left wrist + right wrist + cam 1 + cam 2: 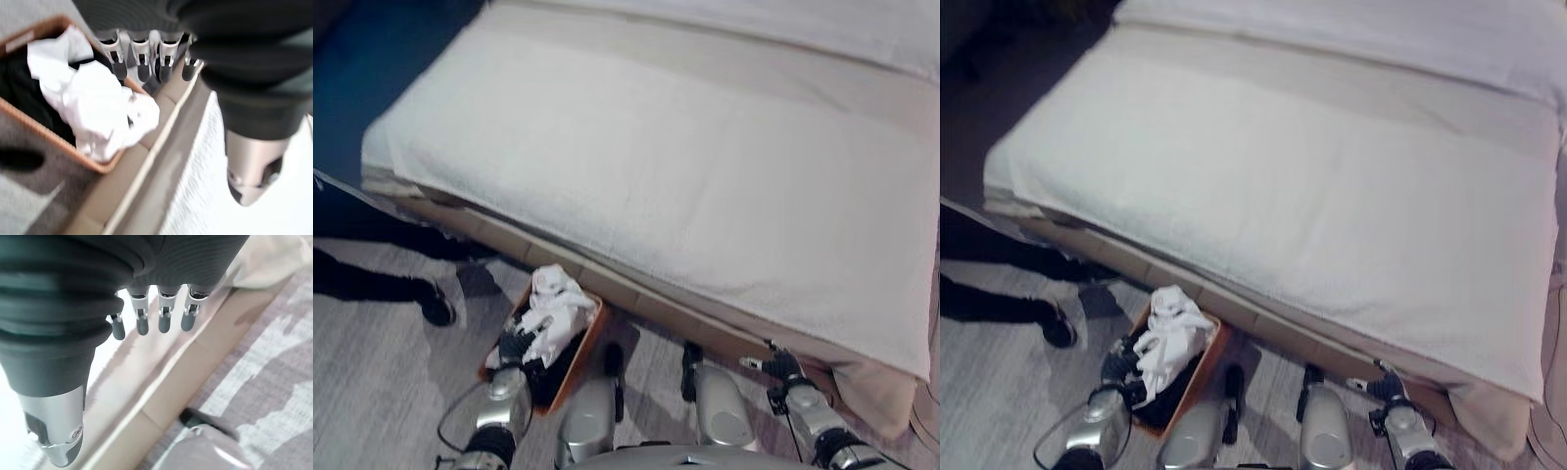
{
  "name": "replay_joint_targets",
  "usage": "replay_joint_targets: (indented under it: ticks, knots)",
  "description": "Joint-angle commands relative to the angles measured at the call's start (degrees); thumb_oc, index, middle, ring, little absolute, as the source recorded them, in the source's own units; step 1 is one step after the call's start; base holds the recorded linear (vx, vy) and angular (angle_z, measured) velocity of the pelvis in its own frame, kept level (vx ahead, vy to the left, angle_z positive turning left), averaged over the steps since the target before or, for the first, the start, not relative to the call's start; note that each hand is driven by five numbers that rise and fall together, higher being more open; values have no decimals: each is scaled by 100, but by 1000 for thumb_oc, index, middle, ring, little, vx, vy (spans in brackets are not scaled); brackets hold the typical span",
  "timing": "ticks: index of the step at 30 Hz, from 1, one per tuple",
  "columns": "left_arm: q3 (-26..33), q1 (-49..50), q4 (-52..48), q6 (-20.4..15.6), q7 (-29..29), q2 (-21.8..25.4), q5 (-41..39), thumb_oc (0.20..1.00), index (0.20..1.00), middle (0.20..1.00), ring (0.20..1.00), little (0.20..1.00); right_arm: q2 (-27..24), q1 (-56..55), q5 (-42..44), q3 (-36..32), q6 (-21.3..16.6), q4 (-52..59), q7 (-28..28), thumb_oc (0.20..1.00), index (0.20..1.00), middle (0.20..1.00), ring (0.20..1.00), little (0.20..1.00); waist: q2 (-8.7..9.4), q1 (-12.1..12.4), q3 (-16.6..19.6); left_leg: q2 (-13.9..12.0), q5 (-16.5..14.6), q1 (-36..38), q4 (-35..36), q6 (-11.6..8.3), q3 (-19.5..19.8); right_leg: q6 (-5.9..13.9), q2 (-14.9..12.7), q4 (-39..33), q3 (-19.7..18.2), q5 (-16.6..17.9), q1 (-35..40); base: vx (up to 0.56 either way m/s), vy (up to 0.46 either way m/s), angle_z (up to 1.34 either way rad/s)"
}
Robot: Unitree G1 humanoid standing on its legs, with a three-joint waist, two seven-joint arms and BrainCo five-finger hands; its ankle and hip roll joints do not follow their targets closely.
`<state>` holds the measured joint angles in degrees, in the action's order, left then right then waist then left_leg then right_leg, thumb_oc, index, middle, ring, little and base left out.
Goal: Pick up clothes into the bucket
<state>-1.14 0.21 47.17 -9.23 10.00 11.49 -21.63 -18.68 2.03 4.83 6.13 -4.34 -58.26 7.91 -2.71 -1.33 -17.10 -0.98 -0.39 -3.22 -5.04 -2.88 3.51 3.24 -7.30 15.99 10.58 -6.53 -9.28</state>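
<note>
- Woven basket (pixel 590 338): rectangular, orange-brown wicker rim, dark inside. Sits on the floor at 7 o'clock in the eye views, its far short end up against the bed base.
- White garment (pixel 553 308): crumpled, thin fabric, heaped in the basket's far end and spilling over the rim at 12 o'clock of the basket. Dark cloth (pixel 19 93) lies flat under it.
- Left hand (pixel 516 345): over the basket's near end, at 6 o'clock from the white heap. Wrist view shows fingers (pixel 119 58) straight, relaxed, in a row above the garment; nothing held.
- Right hand (pixel 781 365): at 5 o'clock, just beside the bed's edge. Fingers (pixel 164 316) extended, slack, empty.
- Bed (pixel 685 176): broad rectangle, off-white towelling-like cover with a fine nubby texture, smooth tan side panel (pixel 230 328) below.
- Floor (pixel 372 382): grey wood-grain planks.
- Person's legs (pixel 372 279) in black trousers and a black shoe (pixel 437 305) at 9 o'clock, near the bed corner.
</note>
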Motion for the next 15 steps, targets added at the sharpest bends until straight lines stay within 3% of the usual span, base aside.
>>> replay_joint_targets:
  ticks: [1,6,15]
  knots:
    - [-70,-40,256,-51,-286,195,-22,1000,1000,1000,1000,1000,82,43,770,-160,-90,-183,-187,1000,1000,1000,1000,1000,253,-116,285,150,-35,-185,-148,-98,-47,388,-161,-975,-2,386,622,83,-38,0]
    - [-205,33,1127,146,-505,46,465,1000,1000,1000,1000,1000,228,37,1015,-239,-68,-478,-305,1000,1000,1000,1000,1000,287,-104,671,111,-135,76,-159,-112,-166,383,-84,-1420,-54,465,1042,89,-36,-7]
    - [-489,68,2121,404,-641,-70,1432,1000,1000,1000,1000,1000,272,17,660,-127,73,-890,-403,1000,1000,1000,1000,1000,340,-164,1020,17,-124,524,228,-98,-179,336,8,-1391,2,360,1350,53,-14,-3]
